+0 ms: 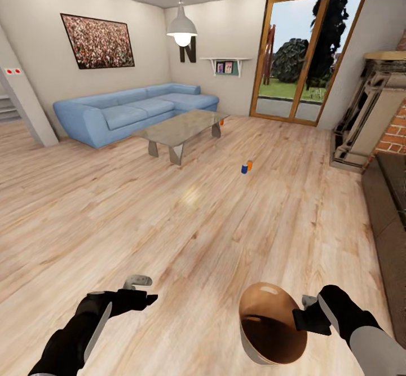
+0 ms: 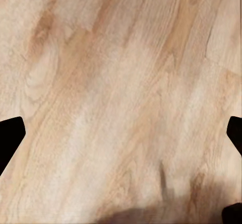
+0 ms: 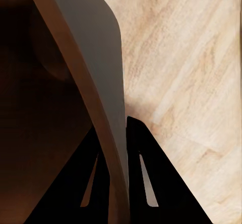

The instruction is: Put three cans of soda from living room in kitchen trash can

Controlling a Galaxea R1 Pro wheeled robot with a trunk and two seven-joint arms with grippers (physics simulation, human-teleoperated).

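Trash can: tash can (image 1: 273, 324) sits nearest, right gripper (image 1: 304, 315) clamped on its rim wall (image 3: 103, 108), mouth tipped toward the camera.
Left gripper (image 1: 141, 288): released, nothing between its fingers (image 2: 10, 138).
Floor (image 1: 169, 224): long stretch to cross.
Cans: blue can (image 1: 244, 168) touching orange can (image 1: 249, 165), both upright, ahead, slightly right-arm side; 3rd can (image 1: 222, 121) beside the table (image 1: 180, 128).
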